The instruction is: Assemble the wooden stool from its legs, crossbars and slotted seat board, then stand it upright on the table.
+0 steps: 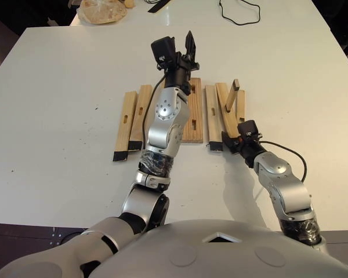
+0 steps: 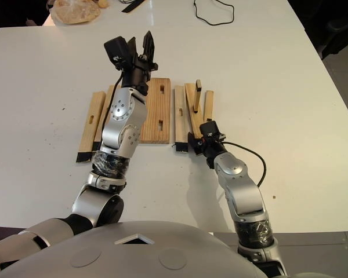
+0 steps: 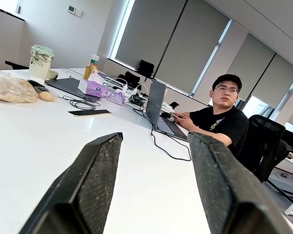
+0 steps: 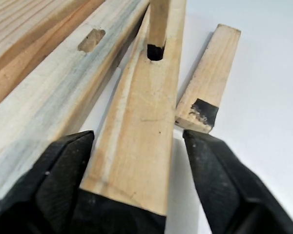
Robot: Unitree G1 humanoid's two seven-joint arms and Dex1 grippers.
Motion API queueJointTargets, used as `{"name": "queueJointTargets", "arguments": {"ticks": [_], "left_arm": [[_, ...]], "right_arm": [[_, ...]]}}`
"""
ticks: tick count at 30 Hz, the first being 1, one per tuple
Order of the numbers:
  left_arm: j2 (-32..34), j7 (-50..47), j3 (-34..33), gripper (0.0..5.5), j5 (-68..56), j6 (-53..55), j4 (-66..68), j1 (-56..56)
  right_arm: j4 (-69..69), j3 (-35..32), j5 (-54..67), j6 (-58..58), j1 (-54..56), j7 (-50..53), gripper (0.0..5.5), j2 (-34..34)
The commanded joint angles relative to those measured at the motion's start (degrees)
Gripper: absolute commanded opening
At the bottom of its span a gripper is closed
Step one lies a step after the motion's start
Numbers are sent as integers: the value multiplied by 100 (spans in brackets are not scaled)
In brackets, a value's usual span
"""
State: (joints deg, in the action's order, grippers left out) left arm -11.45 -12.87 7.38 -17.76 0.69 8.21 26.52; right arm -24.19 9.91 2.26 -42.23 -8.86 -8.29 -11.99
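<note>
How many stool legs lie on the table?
4. Two left of the seat board: outer leg, inner leg. Two right of it: straight leg, slanted leg between the right gripper's fingers. The left arm may hide more.

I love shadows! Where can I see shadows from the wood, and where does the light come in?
Right wrist view: the wooden leg between the open right tool throws a grey shadow on the white table, next to the shorter wood piece. Left wrist view: the window blinds are down, with a bright strip of window beside them. Left eye view: the table looks evenly lit.
</note>
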Motion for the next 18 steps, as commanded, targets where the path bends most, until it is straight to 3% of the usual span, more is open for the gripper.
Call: {"name": "queueJointTargets", "arguments": {"ticks": [1, 6, 13, 18], "left_arm": [[-576, 78, -76, 247, -114, 114, 297, 162], [-572, 277, -144, 247, -174, 18, 677, 422], [-556, 285, -368, 247, -206, -252, 837, 512], [-500, 575, -586, 247, -1003, 159, -71, 411]], "right_arm": [[498, -139, 40, -63, 266, 172, 268, 313], [996, -341, 30, -89, 562, 277, 206, 506], [1007, -484, 82, 326, 574, 89, 206, 411], [1275, -1099, 730, 547, 1361, -298, 206, 505]]}}
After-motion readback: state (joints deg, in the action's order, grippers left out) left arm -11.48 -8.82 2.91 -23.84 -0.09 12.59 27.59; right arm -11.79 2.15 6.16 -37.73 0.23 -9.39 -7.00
